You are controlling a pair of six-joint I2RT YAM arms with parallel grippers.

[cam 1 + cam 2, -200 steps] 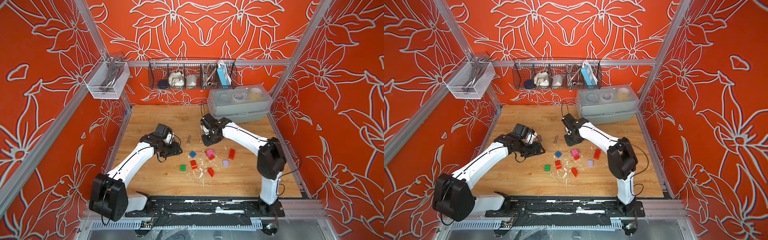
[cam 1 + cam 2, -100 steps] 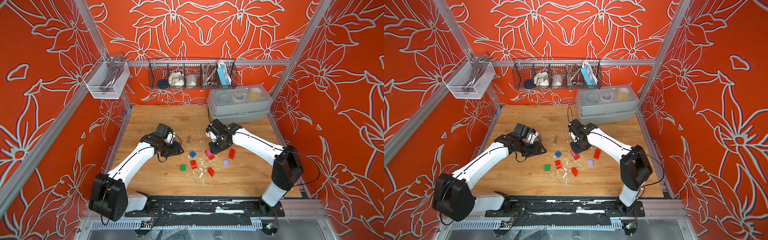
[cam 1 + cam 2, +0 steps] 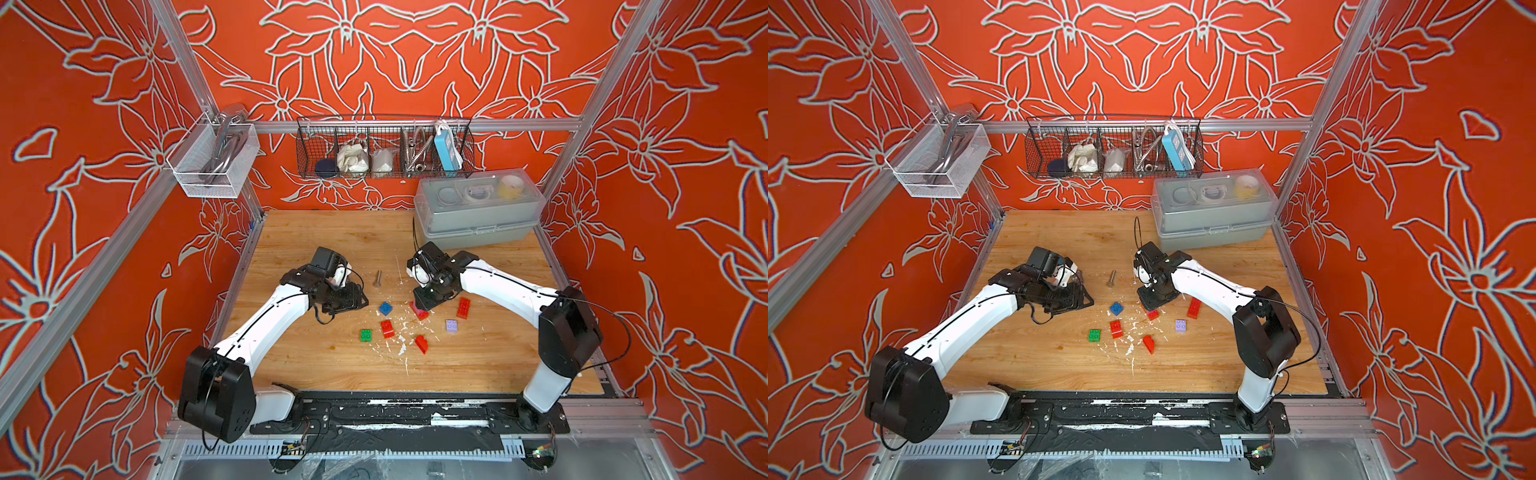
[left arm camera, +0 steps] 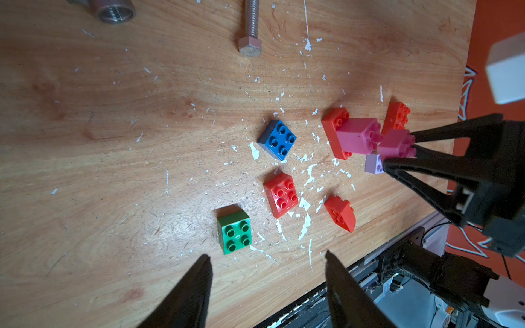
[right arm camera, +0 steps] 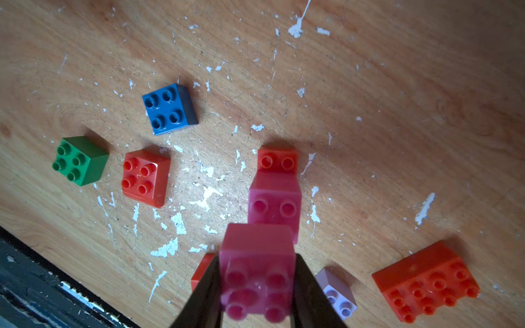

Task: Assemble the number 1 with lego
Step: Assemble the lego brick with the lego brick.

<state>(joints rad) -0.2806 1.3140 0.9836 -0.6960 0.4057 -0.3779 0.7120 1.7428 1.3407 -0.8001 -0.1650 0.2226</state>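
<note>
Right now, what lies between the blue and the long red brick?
The red-and-pink stack, where the right hand holds a pink brick; see the right wrist view.

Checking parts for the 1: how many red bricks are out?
4: base brick under the pink brick; long brick by the lilac brick; square brick beside the green brick; sloped brick nearest the front. The right gripper may hide others.

pink brick [image 5: 257,272] in the right gripper [image 3: 428,302]: blurred in the right wrist view, mostly covered by the gripper in both top views. lilac brick [image 4: 373,164] is largely hidden behind a right finger [image 4: 431,170]. A red brick [image 5: 202,269] toward the table's [image 5: 397,99] front edge is masked by a jaw. bolt [image 4: 251,28] and metal sleeve [image 4: 113,11] are cut off by the picture edge. wire basket [image 3: 384,149] contents cannot be identified.
</note>
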